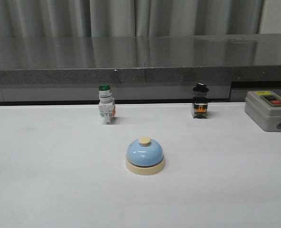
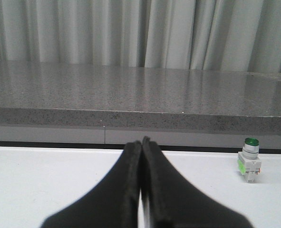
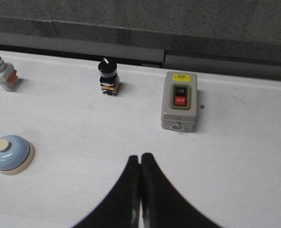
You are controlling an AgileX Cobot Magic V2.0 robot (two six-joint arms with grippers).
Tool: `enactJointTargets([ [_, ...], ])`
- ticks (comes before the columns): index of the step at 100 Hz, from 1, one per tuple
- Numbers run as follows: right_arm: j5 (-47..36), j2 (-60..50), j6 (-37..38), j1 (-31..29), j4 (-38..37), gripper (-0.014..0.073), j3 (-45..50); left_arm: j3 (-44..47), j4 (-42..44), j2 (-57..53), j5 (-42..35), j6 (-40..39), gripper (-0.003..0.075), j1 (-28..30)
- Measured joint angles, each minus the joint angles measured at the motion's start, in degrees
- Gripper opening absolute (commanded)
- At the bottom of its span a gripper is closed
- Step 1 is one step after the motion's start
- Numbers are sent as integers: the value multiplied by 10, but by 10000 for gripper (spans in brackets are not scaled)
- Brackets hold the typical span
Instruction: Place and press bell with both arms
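Observation:
The light-blue dome bell [image 1: 145, 156] with a cream base and cream button stands upright on the white table, near the middle. It also shows in the right wrist view [image 3: 10, 154]. No arm shows in the front view. My left gripper [image 2: 141, 141] is shut and empty, well above the table, facing the grey ledge; the bell does not show in its view. My right gripper [image 3: 140, 157] is shut and empty, above the table, well apart from the bell.
A green-capped white switch [image 1: 106, 103] stands behind the bell to the left and also shows in the left wrist view [image 2: 249, 159]. A black-capped switch [image 1: 200, 100] stands at the back right. A grey ON/OFF box [image 1: 269, 110] sits at the far right. A grey ledge [image 1: 140, 71] bounds the back.

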Motion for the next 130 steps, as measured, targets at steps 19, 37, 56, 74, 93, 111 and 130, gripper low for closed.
enactJointTargets([
  [19,-22,-102,0,0,0,-60,67,0,0,0,0,0,-20,0],
  [37,-40,-168,0,-1,0,-60,103,0,0,0,0,0,-20,0],
  [56,-41,-182,0,-1,0,-60,109,0,0,0,0,0,-20,0],
  [74,-41,-182,0,-1,0,-60,110,0,0,0,0,0,-20,0],
  [93,-41,-182,0,-1,0,-60,110,0,0,0,0,0,-20,0],
  [111,-41,-182,0,-1,0,-60,110,0,0,0,0,0,-20,0],
  [130,-66,-185,0,-1,-9,-60,117,0,0,0,0,0,-20,0],
])
